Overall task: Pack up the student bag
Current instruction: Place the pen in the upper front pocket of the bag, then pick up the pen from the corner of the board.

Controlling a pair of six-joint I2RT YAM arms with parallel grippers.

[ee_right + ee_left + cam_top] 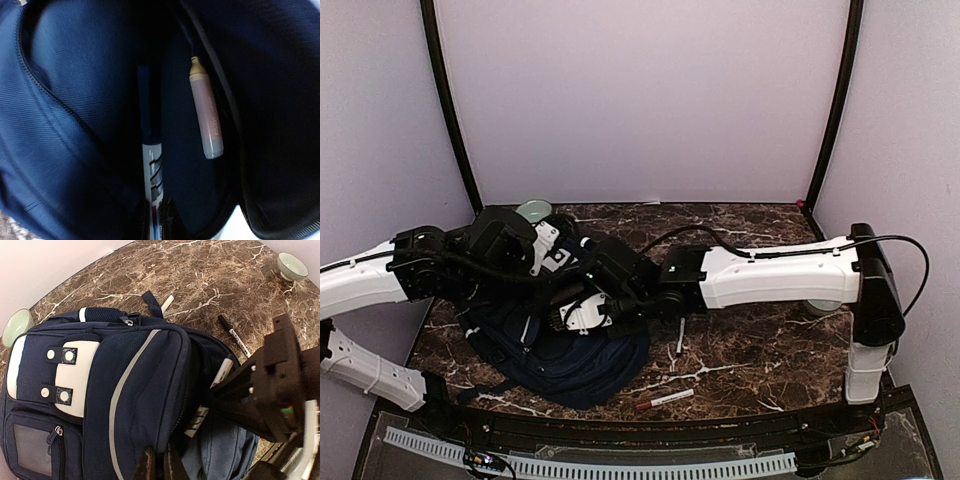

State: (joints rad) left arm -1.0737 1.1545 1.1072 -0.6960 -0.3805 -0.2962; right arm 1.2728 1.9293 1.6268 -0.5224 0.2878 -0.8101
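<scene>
The student bag (585, 365) lies on the marble table, navy blue with grey patches (135, 380), its main compartment held agape. My left gripper (159, 465) is shut on the fabric edge of the bag's opening. My right gripper (159, 220) reaches into that opening and is shut on a white marker with a blue cap (152, 165), which points down into the bag. From the left wrist view the right gripper (260, 390) and its marker (222, 372) show at the bag's mouth. A pale pink marker (205, 120) lies inside the bag.
A black marker (235, 335) and a white pen (166, 303) lie on the table beyond the bag. A red-capped marker (665, 400) lies near the front edge. Two pale green bowls (15, 325) (292, 265) stand at the back left and at the right.
</scene>
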